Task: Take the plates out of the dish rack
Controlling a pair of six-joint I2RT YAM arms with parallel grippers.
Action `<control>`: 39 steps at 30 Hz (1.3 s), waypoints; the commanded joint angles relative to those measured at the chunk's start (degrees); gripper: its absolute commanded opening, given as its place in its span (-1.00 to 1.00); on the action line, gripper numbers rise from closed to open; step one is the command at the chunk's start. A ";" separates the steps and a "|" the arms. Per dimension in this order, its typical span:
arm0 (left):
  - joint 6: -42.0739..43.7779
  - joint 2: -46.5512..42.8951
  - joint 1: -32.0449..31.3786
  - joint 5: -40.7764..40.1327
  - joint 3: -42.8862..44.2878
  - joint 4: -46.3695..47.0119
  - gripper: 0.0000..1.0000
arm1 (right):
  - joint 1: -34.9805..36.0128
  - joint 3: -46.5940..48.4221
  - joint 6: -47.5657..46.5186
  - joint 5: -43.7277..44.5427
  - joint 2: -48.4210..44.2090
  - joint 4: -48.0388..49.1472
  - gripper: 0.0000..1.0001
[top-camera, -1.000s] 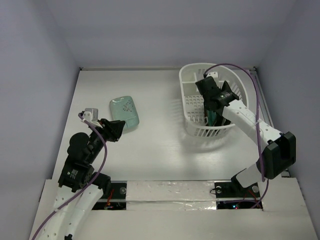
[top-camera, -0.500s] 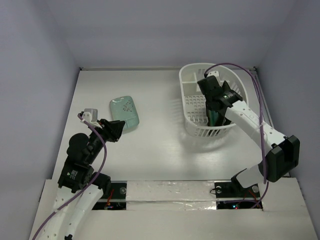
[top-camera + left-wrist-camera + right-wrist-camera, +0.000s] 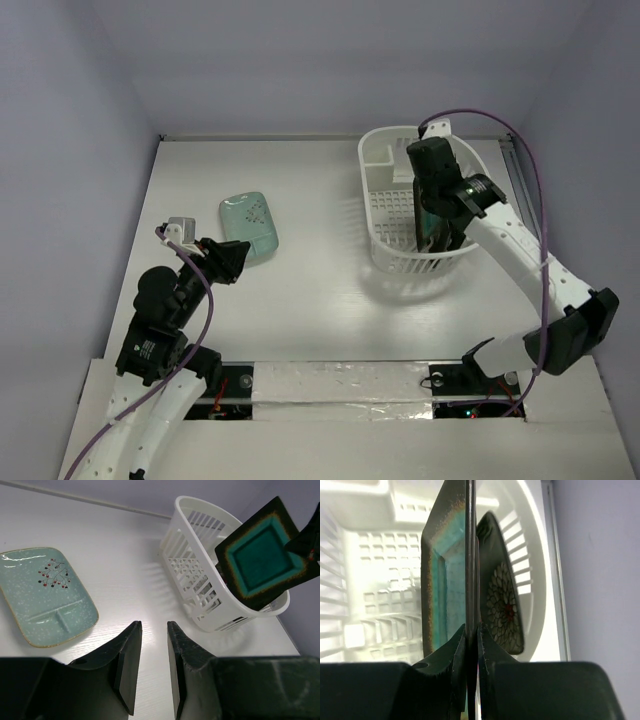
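Note:
My right gripper (image 3: 472,627) is shut on the edge of the dark-rimmed plate with the teal centre (image 3: 442,575). It holds the plate upright over the white dish rack (image 3: 375,150), as the top view (image 3: 426,232) and the left wrist view (image 3: 262,555) show. A black plate with a white-and-red flower pattern (image 3: 502,605) stands in the rack behind it. The pale mint-green speckled plate (image 3: 250,227) lies flat on the table at the left. My left gripper (image 3: 235,255) is open and empty just beside that plate's near edge. A second flower plate does not show.
The rack (image 3: 200,580) stands at the back right, close to the right wall. It has a small compartment (image 3: 382,178) on its left side. White walls close in the table on three sides.
My right gripper has risen and swung upright, lifting the teal-centred plate up out of the rack. The left arm and the mint-green plate have not moved.

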 commanded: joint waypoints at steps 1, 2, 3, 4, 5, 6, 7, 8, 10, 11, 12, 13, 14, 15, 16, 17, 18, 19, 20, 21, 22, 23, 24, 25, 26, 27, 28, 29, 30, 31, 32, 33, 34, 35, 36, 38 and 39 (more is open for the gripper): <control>-0.22 -0.03 -0.40 0.82 0.36 2.82 -0.52 | 1.01 6.68 -0.49 4.16 -7.63 6.66 -1.00; -0.22 -0.03 -0.40 0.91 0.36 2.82 -0.52 | 1.53 7.03 -0.32 3.80 -8.25 6.84 -1.00; -0.14 -0.03 -0.40 0.82 0.36 2.73 -0.52 | 1.54 7.64 -0.23 3.54 -9.82 7.02 -1.00; -0.22 0.05 -0.40 0.82 0.36 2.82 -0.52 | 2.06 8.00 0.03 2.84 -10.62 7.63 -1.00; -0.22 0.14 -0.40 0.82 0.36 2.82 -0.52 | 2.06 8.35 0.30 2.57 -11.33 7.89 -1.00; -0.14 0.14 -0.40 0.91 0.36 2.91 -0.52 | 2.59 8.79 0.47 2.22 -12.03 8.33 -1.00; -0.22 0.14 -0.40 0.91 0.36 2.91 -0.52 | 2.59 9.05 0.48 1.69 -13.25 9.12 -1.00; -0.22 0.23 -0.40 0.82 0.36 2.91 -0.52 | 3.38 9.23 0.65 1.34 -13.79 9.47 -1.00; -0.22 0.32 -0.40 0.91 0.27 2.99 -0.52 | 4.78 9.84 1.17 0.20 -14.93 10.61 -1.00; -0.22 0.32 -0.40 0.82 0.27 2.91 -0.52 | 5.92 10.02 1.44 -0.50 -15.20 11.06 -1.00; -0.22 0.40 -0.40 0.91 0.27 2.91 -0.52 | 6.54 10.02 1.62 -1.38 -15.37 11.67 -1.00; -0.22 0.40 -0.40 0.91 0.36 2.91 -0.52 | 7.24 9.93 2.31 -3.56 -15.64 12.98 -1.00; -0.31 0.49 -0.40 0.82 0.27 2.99 -0.52 | 8.03 9.76 2.76 -4.98 -15.81 13.69 -1.00; -0.31 0.58 -0.40 0.82 0.36 3.00 -0.52 | 9.69 9.58 3.46 -6.38 -15.90 14.74 -1.00; -0.31 0.67 -0.40 0.82 0.27 2.91 -0.52 | 10.67 9.23 4.68 -10.23 -15.82 17.36 -1.00; -0.31 0.58 -0.40 0.82 0.36 2.99 -0.52 | 11.72 8.62 5.22 -12.27 -15.12 18.69 -1.00; -0.22 0.67 -0.40 0.82 0.36 2.91 -0.52 | 12.95 8.35 5.83 -13.85 -14.59 20.19 -1.00; -0.22 0.67 -0.40 0.82 0.36 2.82 -0.52 | 15.05 8.00 7.05 -17.09 -13.72 22.72 -1.00; -0.31 0.67 -0.40 0.47 0.53 2.73 -0.52 | 15.94 7.74 7.85 -19.03 -12.92 23.88 -1.00; -0.31 0.67 -0.40 0.29 0.45 2.65 -0.52 | 16.73 6.95 8.47 -20.71 -11.00 25.28 -1.00; -0.22 0.67 -0.40 0.21 0.62 2.56 -0.53 | 18.13 6.51 9.95 -23.86 -9.94 27.30 -1.00; -0.22 0.58 -0.40 -0.06 0.54 2.56 -0.52 | 18.76 6.07 10.75 -25.45 -8.80 28.02 -1.00; -0.22 0.32 -0.40 -0.23 0.62 2.38 -0.53 | 19.29 4.59 11.45 -26.78 -7.13 29.07 -1.00; -0.14 0.23 -0.40 -0.32 0.62 2.38 -0.53 | 19.81 3.44 12.94 -29.66 -6.51 31.69 -1.00; -0.22 0.23 -0.40 -0.50 0.62 2.29 -0.53 | 20.43 2.39 13.74 -31.17 -5.80 32.76 -1.00; -0.22 0.23 -0.40 -0.50 0.62 2.29 -0.53 | 20.43 1.33 14.70 -32.23 -5.27 33.90 -1.00; -0.22 0.23 -0.40 -0.50 0.71 2.29 -0.53 | 21.04 -0.94 16.45 -34.76 -4.40 36.78 -1.00; -0.14 0.32 -0.40 -0.50 0.71 2.29 -0.53 | 21.92 -2.10 17.08 -35.92 -3.95 38.20 -1.00; -0.22 0.40 -0.40 -0.50 0.71 2.29 -0.53 | 22.54 -3.15 17.70 -36.63 -3.43 39.70 -1.00; -0.14 0.49 -0.40 -0.59 0.71 2.29 -0.53 | 23.07 -4.47 18.66 -37.24 -2.03 41.28 -1.00; -0.22 0.49 -0.40 -0.59 0.71 2.29 -0.53 | 23.59 -5.09 19.36 -37.42 -1.32 41.82 -1.00; -0.14 0.58 -0.40 -0.59 0.71 2.21 -0.53 | 23.60 -5.79 20.07 -37.86 -0.70 42.69 -1.00; -0.22 0.58 -0.40 -0.59 0.71 2.29 -0.53 | 23.60 -6.58 21.64 -39.43 -0.18 44.44 -1.00; -0.22 0.49 -0.40 -0.67 0.71 2.29 -0.53 | 23.60 -8.24 22.53 -40.14 0.79 45.24 -1.00; -0.22 0.58 -0.40 -0.59 0.71 2.29 -0.53 | 23.60 -9.04 23.23 -40.58 1.14 45.60 -1.00; -0.14 0.49 -0.40 -0.76 0.71 2.29 -0.53 | 23.60 -11.41 24.90 -42.16 1.67 48.50 -1.00; -0.31 0.58 -0.40 -0.68 0.71 2.29 -0.53 | 23.60 -12.29 25.34 -42.43 1.76 49.11 -1.00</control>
